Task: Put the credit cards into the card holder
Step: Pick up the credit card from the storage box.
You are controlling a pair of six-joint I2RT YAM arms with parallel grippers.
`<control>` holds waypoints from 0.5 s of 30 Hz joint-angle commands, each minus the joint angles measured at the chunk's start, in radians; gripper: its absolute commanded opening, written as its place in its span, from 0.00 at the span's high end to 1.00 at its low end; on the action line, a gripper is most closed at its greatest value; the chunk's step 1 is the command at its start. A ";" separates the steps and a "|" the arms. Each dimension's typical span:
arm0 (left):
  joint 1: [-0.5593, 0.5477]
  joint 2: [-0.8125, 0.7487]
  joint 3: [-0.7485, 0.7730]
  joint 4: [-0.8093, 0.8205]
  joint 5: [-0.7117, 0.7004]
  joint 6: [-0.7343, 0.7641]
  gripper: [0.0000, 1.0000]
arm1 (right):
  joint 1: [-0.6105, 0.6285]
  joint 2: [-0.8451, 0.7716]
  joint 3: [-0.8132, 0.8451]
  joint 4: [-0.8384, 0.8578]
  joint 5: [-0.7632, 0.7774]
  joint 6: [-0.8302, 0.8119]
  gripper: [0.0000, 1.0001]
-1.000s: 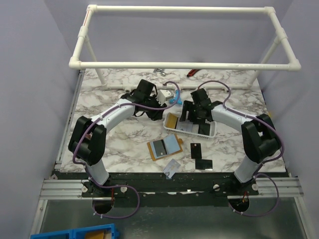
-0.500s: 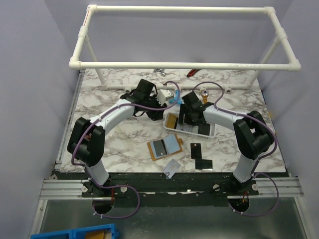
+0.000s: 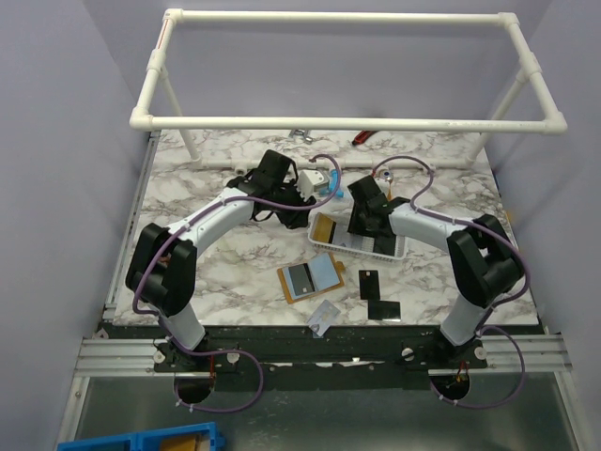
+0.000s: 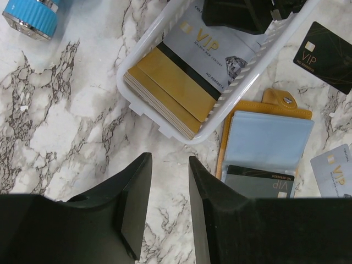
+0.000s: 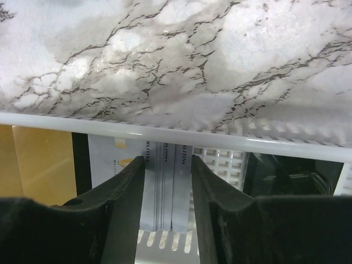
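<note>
Jaws of the right gripper (image 5: pixel 168 162) stood narrowly parted, pointing down into the basket (image 5: pixel 231 142) just inside its far rim. Several overlapping silver cards (image 5: pixel 165 187) lay in the gap below. From the wrist view it was hard to say whether the tips touched those cards, but they did not look closed on anything. At the basket's left end sat a stack of gold cards (image 4: pixel 170 91), and something dark lay at its right end. The left gripper (image 4: pixel 169 165) hung with its jaws likewise apart and empty, above bare table (image 4: pixel 60 115) just beside the basket's gold end. Nearer the arms the holder (image 4: pixel 267 140) lay open, with one black card (image 4: pixel 258 179) in a sleeve. Two more black cards (image 4: pixel 324 55) and a pale card (image 4: pixel 335 173) lay loose on the marble nearby. The likely trouble was the pick itself. A thin card lying flat on others gives the tips little edge, so they could skid off or drag two cards up together. They could also catch the mesh wall and shove the light basket toward the holder. With both wrists this close, a careless lift could also knock the left arm.
</note>
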 commanded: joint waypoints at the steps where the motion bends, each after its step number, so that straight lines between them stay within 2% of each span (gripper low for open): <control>1: -0.012 -0.032 0.020 -0.023 0.018 0.005 0.66 | 0.006 -0.004 -0.057 -0.046 0.024 0.014 0.64; 8: -0.022 -0.030 0.014 -0.026 -0.002 0.016 0.66 | 0.003 -0.074 -0.089 0.001 -0.002 0.042 0.80; 15: -0.029 -0.039 -0.005 -0.017 -0.015 0.019 0.66 | -0.021 -0.114 -0.123 0.067 -0.094 0.078 0.96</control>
